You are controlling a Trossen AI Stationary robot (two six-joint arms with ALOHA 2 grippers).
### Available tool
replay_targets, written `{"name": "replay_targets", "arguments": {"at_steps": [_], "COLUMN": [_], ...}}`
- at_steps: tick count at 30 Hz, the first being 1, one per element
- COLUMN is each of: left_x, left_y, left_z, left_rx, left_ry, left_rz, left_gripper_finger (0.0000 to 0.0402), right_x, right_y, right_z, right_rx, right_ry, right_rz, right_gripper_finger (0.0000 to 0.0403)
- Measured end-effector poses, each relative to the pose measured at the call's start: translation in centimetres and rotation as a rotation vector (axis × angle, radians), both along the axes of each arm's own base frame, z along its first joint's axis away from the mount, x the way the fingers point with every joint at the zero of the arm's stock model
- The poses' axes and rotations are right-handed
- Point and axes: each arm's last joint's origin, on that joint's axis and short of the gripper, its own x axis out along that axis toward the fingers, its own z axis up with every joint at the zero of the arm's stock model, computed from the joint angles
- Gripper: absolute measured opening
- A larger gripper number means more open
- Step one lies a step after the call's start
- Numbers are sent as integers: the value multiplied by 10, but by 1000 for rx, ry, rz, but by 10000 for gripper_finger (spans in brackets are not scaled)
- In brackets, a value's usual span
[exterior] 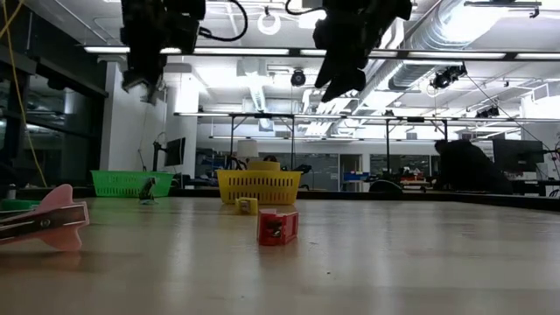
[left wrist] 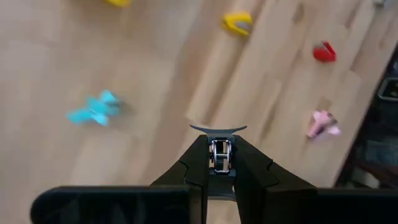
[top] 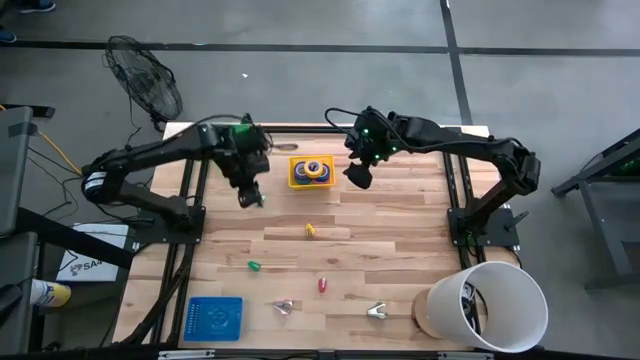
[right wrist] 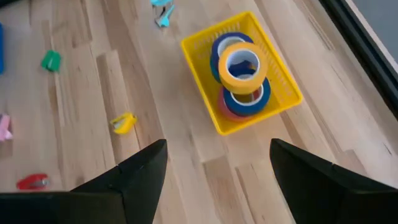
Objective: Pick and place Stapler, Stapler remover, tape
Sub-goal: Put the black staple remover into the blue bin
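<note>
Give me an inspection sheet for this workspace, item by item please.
Surface: wooden table, bare planks.
Job's things: tape rolls stacked in yellow basket; staple remover in left gripper.
Clutter: small yellow, green, red pieces; blue tray; white bucket.
Grippers: left raised, jaws shut; right gripper above basket, jaws open.
Cables: black cable on right arm.
Surroundings: fan on floor.

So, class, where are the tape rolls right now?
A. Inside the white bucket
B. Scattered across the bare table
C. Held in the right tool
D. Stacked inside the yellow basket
D: the right wrist view shows the tape rolls piled inside the yellow basket, while the right tool hangs open and empty above the table.
</note>
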Motion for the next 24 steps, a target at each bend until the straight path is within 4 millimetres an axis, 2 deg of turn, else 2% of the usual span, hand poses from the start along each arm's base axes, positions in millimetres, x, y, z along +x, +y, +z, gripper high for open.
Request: {"name": "replay_targets", "arguments": {"at_steps": [9, 15, 24], "left_x": [8, 5, -3], "left_y": [-48, -80, -135], "left_z": [-2, -3, -5], "left_rx": [-57, -72, -33], "left_ry": [135, 237, 274], "left_rz": [139, 277, 488], "left_gripper_finger": [38, 38, 38], "right_x": [-7, -9, -9], "right_y": [-1, 0, 0], "right_z": [-5, -6, -6], "right_rx": [-23, -29, -49], "right_ry": [80, 97, 106], "right_rz": [65, 83, 120], "right_gripper_finger": [275, 275, 275]}}
